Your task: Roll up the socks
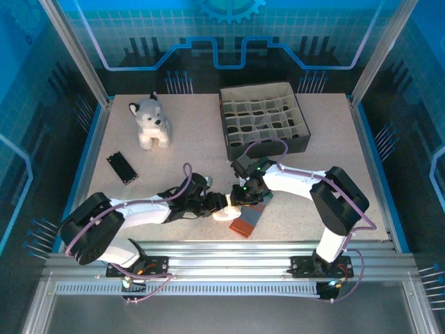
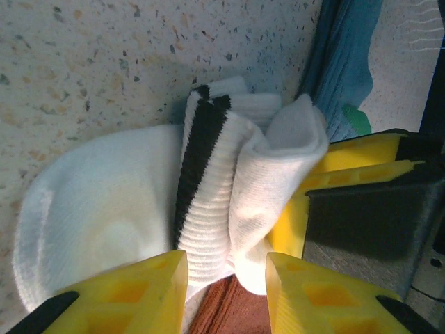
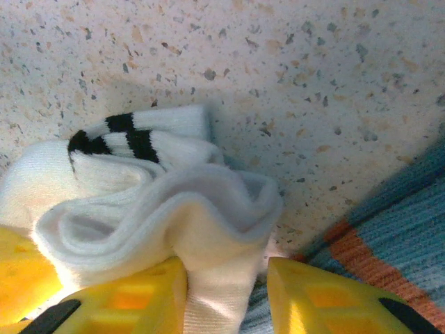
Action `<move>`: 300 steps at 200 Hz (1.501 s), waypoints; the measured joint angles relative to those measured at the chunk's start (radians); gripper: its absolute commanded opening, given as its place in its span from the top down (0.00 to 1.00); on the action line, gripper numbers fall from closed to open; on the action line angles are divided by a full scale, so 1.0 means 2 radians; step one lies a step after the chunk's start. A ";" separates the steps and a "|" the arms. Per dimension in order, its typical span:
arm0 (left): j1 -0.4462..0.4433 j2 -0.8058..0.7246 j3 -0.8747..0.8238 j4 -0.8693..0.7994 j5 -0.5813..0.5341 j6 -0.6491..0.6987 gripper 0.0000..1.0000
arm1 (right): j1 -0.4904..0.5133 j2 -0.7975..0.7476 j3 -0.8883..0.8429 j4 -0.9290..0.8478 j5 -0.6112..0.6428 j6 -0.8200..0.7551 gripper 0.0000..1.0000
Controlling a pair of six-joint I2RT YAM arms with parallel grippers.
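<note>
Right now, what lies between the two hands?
The white sock, bunched up: in the top view it sits between the left hand and right hand, and each wrist view shows its fabric at that hand's open fingers.

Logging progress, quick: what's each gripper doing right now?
Left gripper: closing on the white sock.
Right gripper: part open at the same white sock.
</note>
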 measured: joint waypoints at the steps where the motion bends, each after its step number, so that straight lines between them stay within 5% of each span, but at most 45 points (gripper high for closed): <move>1: 0.000 0.001 0.000 0.001 0.000 0.000 0.65 | 0.000 0.000 0.000 0.000 0.000 0.000 0.65; 64: 0.002 0.038 0.000 0.053 0.025 -0.002 0.66 | 0.000 0.003 0.000 0.000 0.000 -0.001 0.65; 126: 0.003 0.061 0.002 0.054 0.025 -0.002 0.86 | -0.001 0.002 0.000 0.002 -0.007 -0.001 0.65; 189: 0.003 0.056 0.017 0.008 0.009 0.006 0.89 | -0.014 -0.051 -0.020 0.010 -0.011 -0.001 0.60; 242: 0.007 0.056 0.019 0.001 0.008 0.009 0.89 | -0.053 -0.130 -0.124 0.111 -0.064 0.015 0.59; 300: 0.020 0.056 0.011 0.009 0.015 0.010 0.90 | -0.060 -0.120 -0.174 0.214 -0.108 0.047 0.60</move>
